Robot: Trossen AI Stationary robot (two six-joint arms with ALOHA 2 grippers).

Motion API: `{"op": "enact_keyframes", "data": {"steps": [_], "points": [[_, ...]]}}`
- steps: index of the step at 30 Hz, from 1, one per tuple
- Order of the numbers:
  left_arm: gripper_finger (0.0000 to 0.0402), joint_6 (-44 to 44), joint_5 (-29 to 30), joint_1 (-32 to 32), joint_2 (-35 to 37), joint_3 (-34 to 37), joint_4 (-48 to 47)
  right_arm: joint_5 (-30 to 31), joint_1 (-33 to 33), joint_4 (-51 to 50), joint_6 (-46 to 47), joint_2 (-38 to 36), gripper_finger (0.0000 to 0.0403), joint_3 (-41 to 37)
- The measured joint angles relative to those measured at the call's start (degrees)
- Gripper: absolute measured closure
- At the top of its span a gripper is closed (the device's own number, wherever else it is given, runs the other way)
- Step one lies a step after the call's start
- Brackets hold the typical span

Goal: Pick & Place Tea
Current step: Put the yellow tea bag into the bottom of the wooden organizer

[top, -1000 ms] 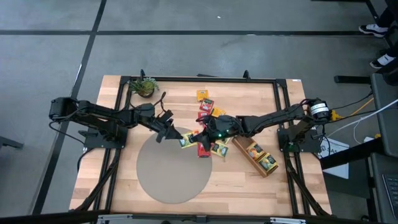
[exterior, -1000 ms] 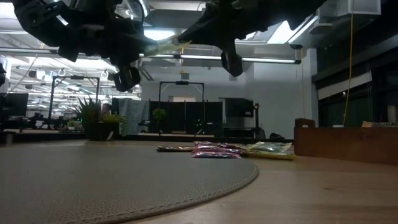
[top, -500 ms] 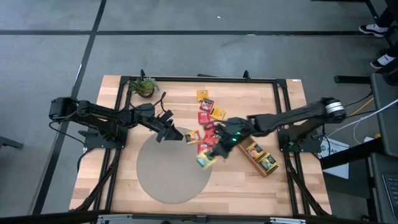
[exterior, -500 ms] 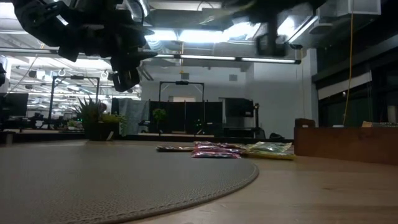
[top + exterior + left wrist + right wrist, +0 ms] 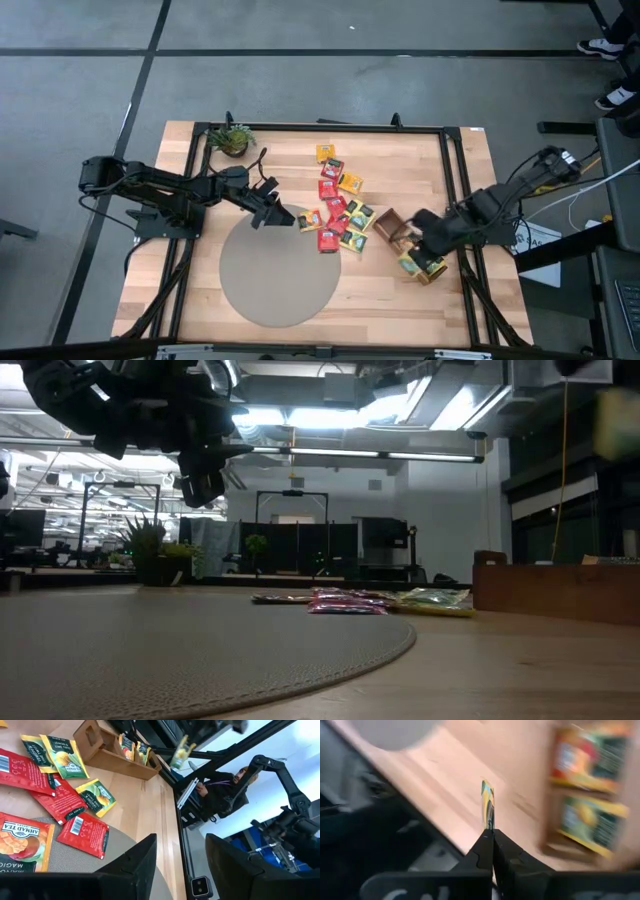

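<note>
Several tea sachets, red, yellow and green, lie flat on the wood and on the round grey mat's far right edge. My right gripper is shut on one yellow-green sachet above the near end of the wooden divided tray. That tray holds a few sachets. My left gripper hovers open above the mat's far edge, just left of the pile, with nothing between its fingers. My right gripper pinches the sachet by one edge between its two fingertips. Seen edge-on in the right wrist view, the sachet sticks straight out past the tips. In the left wrist view the sachet hangs below the gripper, clear of the tray.
A small potted plant stands at the table's far left corner. Black frame rails run along the table's sides. Bare wood lies near the front edge, right of the mat.
My right gripper has swung from the pile beside the left gripper's tips toward the table's right edge. It carries the yellow-green sachet lifted clear and now holds it over the tray's near end.
</note>
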State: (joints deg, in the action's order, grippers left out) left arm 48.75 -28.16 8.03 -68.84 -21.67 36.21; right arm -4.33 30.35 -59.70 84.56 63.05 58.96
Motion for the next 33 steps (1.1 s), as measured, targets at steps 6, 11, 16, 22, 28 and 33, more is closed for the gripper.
{"op": "enact_keyframes", "data": {"steps": [6, 11, 16, 22, 28, 33], "points": [[0.0237, 0.0, 0.1, 0.0, 0.0, 0.0, 0.0, 0.2, 4.0, -10.7, 3.7, 0.6, 0.0400, 0.0], [0.0237, 0.0, 0.2, 0.0, 0.0, 0.0, 0.0, -0.1, 5.4, -13.1, 6.4, 0.6, 0.0399, -0.7], [0.0237, -0.8, 0.2, 0.0, 0.0, 0.0, 0.0, -0.1, 5.8, -10.4, 6.9, 0.8, 0.0399, -4.7], [0.0237, -0.9, 0.2, 0.0, 0.0, 0.0, 0.0, -0.2, 5.8, -8.2, 9.5, 0.8, 0.0398, -8.6], [0.0237, -0.9, 0.1, 0.0, 0.0, 0.0, 0.0, -0.3, 5.9, -6.6, 9.7, 0.8, 0.0397, -10.8], [0.0237, -0.9, 0.1, 0.0, 0.0, 0.0, 0.0, -0.3, 5.9, -6.4, 9.9, 0.8, 0.0397, -11.2]]}}
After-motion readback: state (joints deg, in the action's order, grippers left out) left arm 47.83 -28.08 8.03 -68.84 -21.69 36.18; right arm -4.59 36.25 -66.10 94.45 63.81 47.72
